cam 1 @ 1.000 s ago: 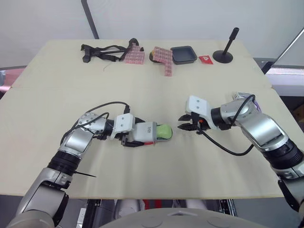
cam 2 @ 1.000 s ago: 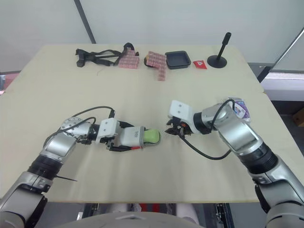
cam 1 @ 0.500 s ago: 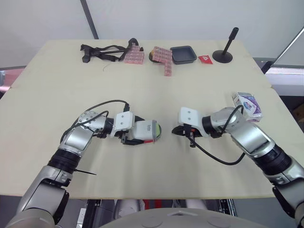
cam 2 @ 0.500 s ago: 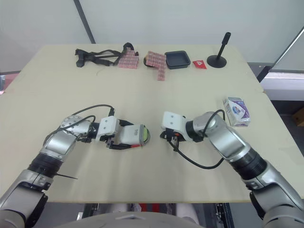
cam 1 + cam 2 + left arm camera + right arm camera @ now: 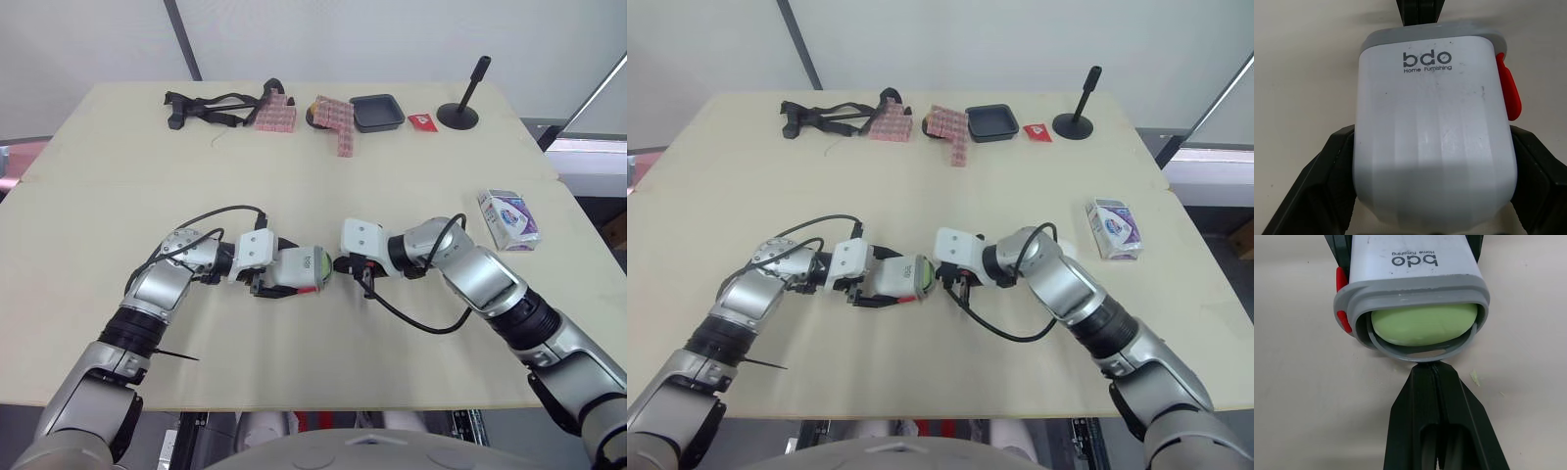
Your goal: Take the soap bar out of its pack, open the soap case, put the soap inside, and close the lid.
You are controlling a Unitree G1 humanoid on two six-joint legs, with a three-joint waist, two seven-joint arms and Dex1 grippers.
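The white soap case point(image 5: 297, 269) with a grey rim and a red latch point(image 5: 1508, 92) lies on its side on the table, and my left gripper point(image 5: 276, 277) is shut on it, one finger point(image 5: 1327, 186) on each side. The green soap bar point(image 5: 1425, 325) sits inside the case's open end, behind a thin grey inner rim. My right gripper point(image 5: 1432, 369) is shut, with its fingertips touching that rim at the mouth of the case. The purple and white soap pack point(image 5: 509, 218) lies apart at the right of the table.
Along the far edge lie a black strap point(image 5: 211, 106), pink patterned packs point(image 5: 336, 122), a black tray point(image 5: 378, 112), a small red packet point(image 5: 424, 121) and a black stand point(image 5: 460, 108). Small green crumbs point(image 5: 1475, 377) lie beside the case.
My right gripper has shut and moved left up to the case's mouth. The soap, which stuck out halfway, now sits deep inside the case.
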